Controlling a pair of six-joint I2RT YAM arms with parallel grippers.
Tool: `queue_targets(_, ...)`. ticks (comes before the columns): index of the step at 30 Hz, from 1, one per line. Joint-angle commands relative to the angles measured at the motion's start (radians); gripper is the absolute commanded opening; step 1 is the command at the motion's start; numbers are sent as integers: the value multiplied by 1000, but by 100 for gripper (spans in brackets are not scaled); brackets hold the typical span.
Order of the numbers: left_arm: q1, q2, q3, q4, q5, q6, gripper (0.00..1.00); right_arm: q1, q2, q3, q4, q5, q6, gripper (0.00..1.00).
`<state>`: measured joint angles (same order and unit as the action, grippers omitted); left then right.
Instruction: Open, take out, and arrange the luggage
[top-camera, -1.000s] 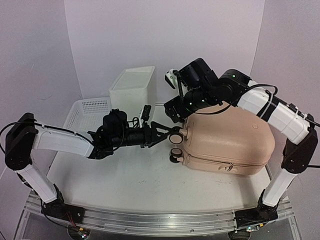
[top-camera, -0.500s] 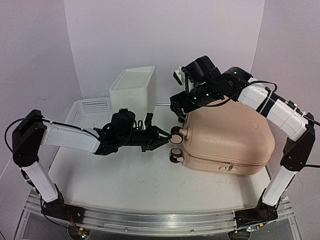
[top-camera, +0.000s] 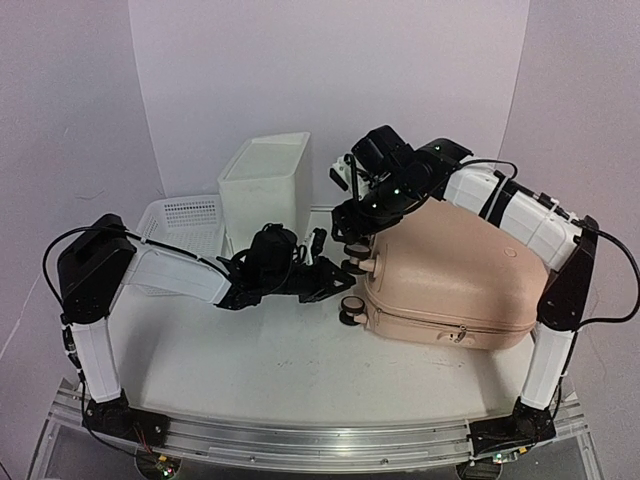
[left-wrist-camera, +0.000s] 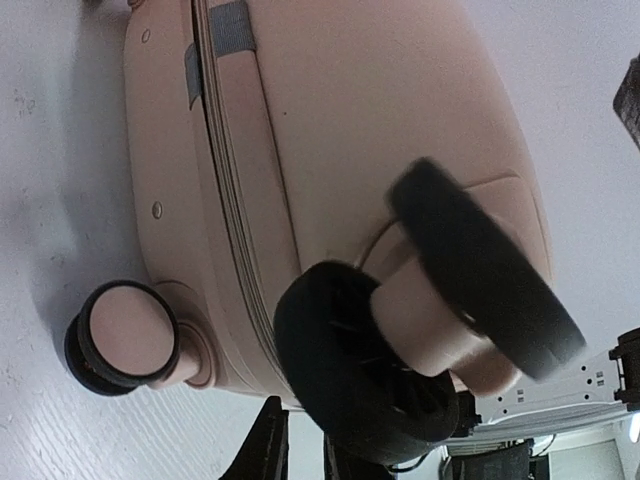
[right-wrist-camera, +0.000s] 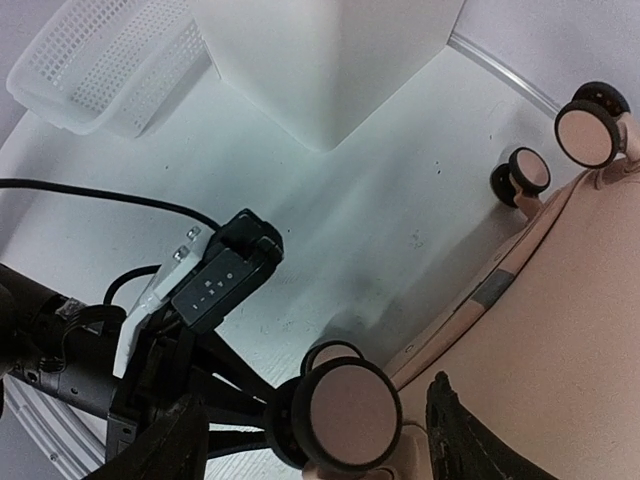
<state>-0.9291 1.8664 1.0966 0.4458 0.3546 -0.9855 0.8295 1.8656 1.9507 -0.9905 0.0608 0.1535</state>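
The peach-pink luggage (top-camera: 462, 280) lies flat on the table (top-camera: 250, 350), zipper seam (left-wrist-camera: 228, 200) shut, wheels pointing left. My left gripper (top-camera: 343, 270) reaches in from the left to the upper front caster wheel (top-camera: 356, 265). Its narrowed jaws (left-wrist-camera: 305, 440) are beside that wheel's black disc (left-wrist-camera: 350, 380), with a sliver of table still showing beside one finger (left-wrist-camera: 268, 445). My right gripper (top-camera: 350, 228) hangs just above the same wheel (right-wrist-camera: 345, 415), open, with its fingers (right-wrist-camera: 455, 430) wide on either side and touching nothing.
A white plastic box (top-camera: 268, 180) stands behind the left arm, with a white mesh basket (top-camera: 180, 225) to its left. Other casters show at the luggage's left end (top-camera: 352, 306) (right-wrist-camera: 585, 130) (right-wrist-camera: 527, 172). The right arm crosses above the luggage.
My left arm has stretched right and its jaws have narrowed beside the caster wheel. My right gripper has come down over that wheel, its jaws a little narrower.
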Motion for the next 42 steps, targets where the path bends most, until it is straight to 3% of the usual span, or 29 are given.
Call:
queue_targets(1, 10, 32, 104, 44, -58, 113, 15, -28, 21, 68, -51, -40, 9, 71)
queue_targets(4, 12, 36, 124, 44, -70, 176, 15, -37, 32, 72, -67, -84, 6, 72)
queue_targets(7, 15, 30, 136, 45, -76, 235, 16, -50, 42, 68, -90, -100, 9, 82)
queue_targets(12, 14, 30, 146, 45, -58, 246, 17, -56, 53, 51, -101, -209, -12, 88)
queue_targets(19, 15, 28, 147, 44, -50, 240, 18, -57, 35, 13, -96, -273, -38, 85)
queue_targets(27, 15, 24, 137, 43, -38, 206, 18, -56, -41, -134, -64, -283, -276, 93)
queue_targets(31, 15, 25, 138, 44, -33, 159, 19, -58, -57, -159, -18, -210, -310, 95)
queue_targets(36, 15, 26, 140, 43, -10, 114, 20, -59, -109, -166, -19, -290, -363, 97)
queue_targets(42, 15, 19, 131, 44, 7, 79, 20, -26, -222, -265, 11, -246, -629, 98)
